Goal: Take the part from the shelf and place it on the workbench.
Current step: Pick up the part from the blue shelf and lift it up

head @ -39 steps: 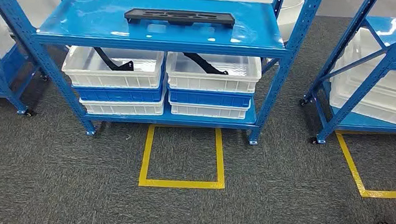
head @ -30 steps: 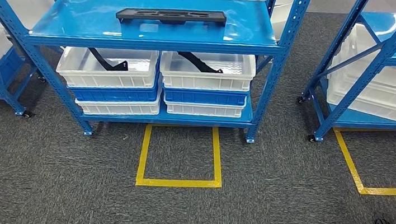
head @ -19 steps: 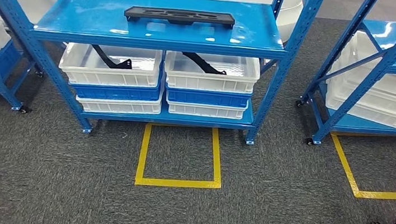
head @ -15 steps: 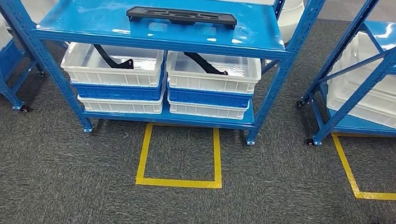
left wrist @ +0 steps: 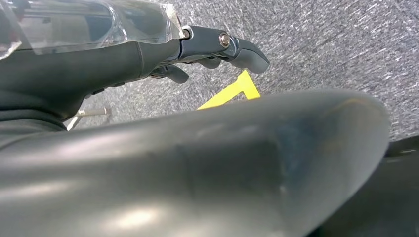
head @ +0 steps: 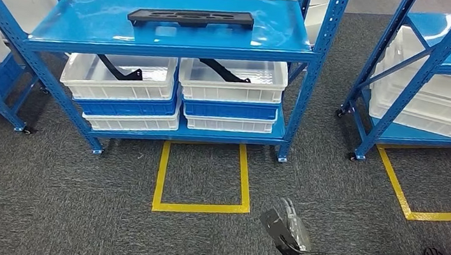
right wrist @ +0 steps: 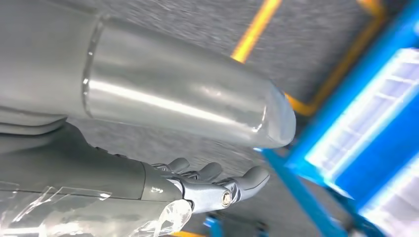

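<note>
While the black part (head: 190, 18) lies flat on the blue shelf (head: 93, 32), untouched, the approach is the step in hand. Right hand (head: 282, 227) rises empty, fingers apart; left hand (left wrist: 217, 47) hangs low, holding nothing, fingers loosely apart. Next, I judge, comes a reach up to the top level.

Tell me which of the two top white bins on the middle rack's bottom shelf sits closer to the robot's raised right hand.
The right-hand white bin, above the blue crate; the right hand rises on that side.
</note>
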